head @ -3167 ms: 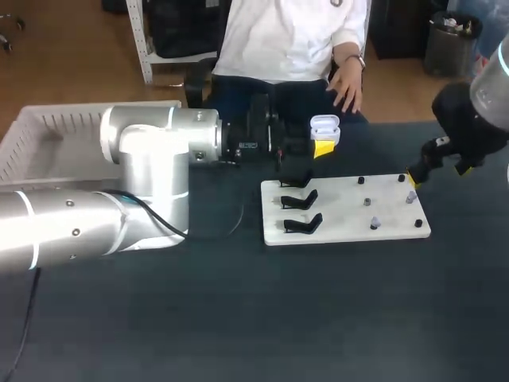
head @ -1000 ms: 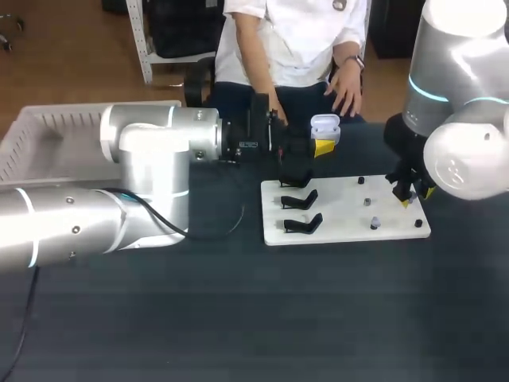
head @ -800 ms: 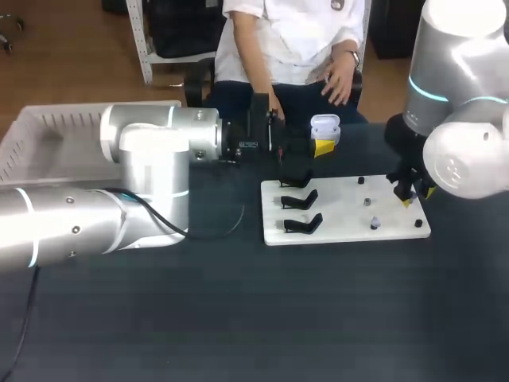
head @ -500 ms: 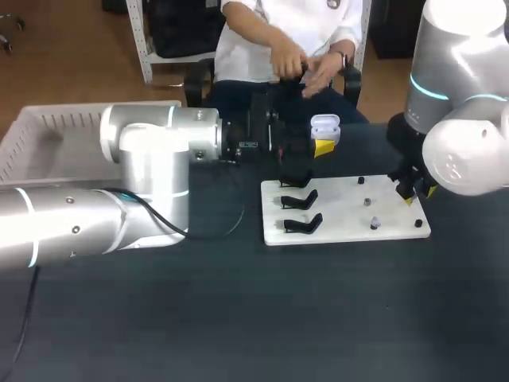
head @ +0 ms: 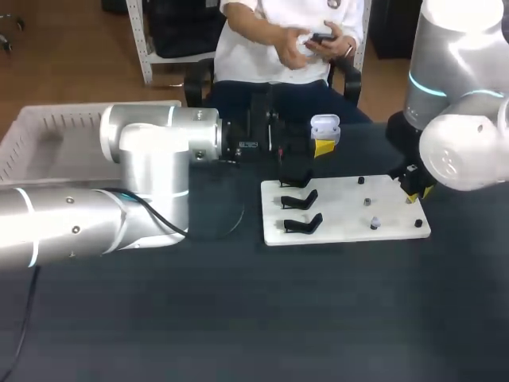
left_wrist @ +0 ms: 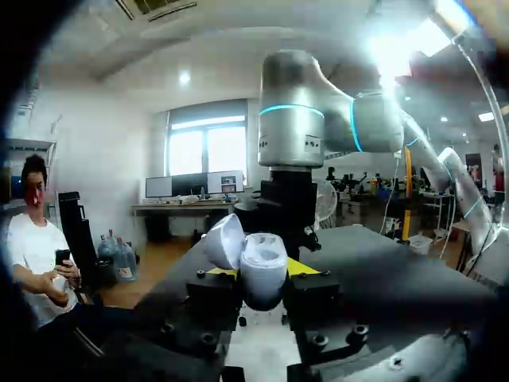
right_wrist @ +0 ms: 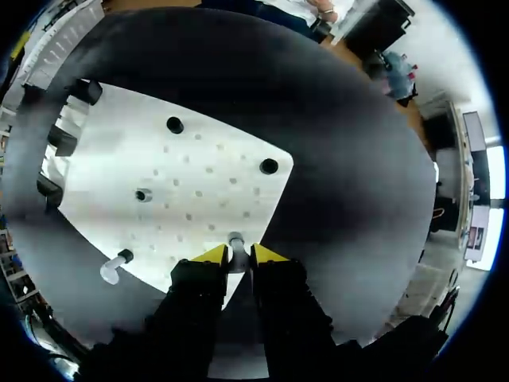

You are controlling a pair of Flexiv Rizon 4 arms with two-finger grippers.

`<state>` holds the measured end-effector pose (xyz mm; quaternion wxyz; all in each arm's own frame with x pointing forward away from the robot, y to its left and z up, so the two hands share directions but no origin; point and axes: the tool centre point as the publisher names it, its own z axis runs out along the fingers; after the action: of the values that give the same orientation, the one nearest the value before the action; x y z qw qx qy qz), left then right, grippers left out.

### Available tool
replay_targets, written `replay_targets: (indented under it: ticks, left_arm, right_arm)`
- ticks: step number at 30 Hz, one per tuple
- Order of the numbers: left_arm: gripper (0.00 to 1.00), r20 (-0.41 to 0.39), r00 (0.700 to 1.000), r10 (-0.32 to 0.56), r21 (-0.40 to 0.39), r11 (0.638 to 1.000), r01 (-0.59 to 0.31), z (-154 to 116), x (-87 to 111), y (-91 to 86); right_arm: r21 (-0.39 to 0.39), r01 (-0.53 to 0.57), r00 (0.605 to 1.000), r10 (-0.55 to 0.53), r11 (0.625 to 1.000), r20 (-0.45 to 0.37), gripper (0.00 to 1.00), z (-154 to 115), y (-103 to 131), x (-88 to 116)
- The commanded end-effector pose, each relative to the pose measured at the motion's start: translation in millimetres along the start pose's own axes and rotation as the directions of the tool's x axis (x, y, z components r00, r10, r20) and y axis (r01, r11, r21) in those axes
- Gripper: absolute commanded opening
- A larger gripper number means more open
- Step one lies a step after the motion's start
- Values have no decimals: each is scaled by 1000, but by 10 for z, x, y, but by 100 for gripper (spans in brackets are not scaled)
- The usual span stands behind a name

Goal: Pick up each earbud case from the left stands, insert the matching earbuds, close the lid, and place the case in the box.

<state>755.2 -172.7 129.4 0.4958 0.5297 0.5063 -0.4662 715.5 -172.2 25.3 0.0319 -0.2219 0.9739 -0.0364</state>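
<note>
My left gripper (head: 318, 148) is shut on a white earbud case (head: 324, 127) with its lid open, held above the table behind the white board (head: 342, 232). In the left wrist view the case (left_wrist: 261, 267) sits upright between the fingers, lid (left_wrist: 223, 239) swung back. My right gripper (head: 413, 193) is down on the board's right end. In the right wrist view its yellow tips (right_wrist: 238, 255) pinch a small white earbud (right_wrist: 235, 239) standing on a peg. A second earbud (right_wrist: 118, 265) rests near the board's edge, also seen from above (head: 374, 224).
Three black stands (head: 301, 200) occupy the board's left end, all without cases. Black pegs (right_wrist: 269, 166) dot the board's right half. A white basket (head: 48, 131) stands at the table's far left, behind my left arm.
The right gripper's fingers have closed in around the earbud, and the gripper moved down. The left arm and its case have not moved.
</note>
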Motion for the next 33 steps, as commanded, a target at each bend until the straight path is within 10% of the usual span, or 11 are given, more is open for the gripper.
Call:
replay_targets:
  ticks: [1, 33]
  left_arm:
    - [0, 4, 1000, 3, -5, 1000, -3, 2, 8, -10]
    - [0, 4, 1000, 3, -5, 1000, -3, 2, 8, -10]
  right_arm:
    - [8, -4, 1000, 4, 1000, -2, 0, -51, 26, 0]
    - [31, -105, 993, 106, 994, -43, 0, -1506, 583, -107]
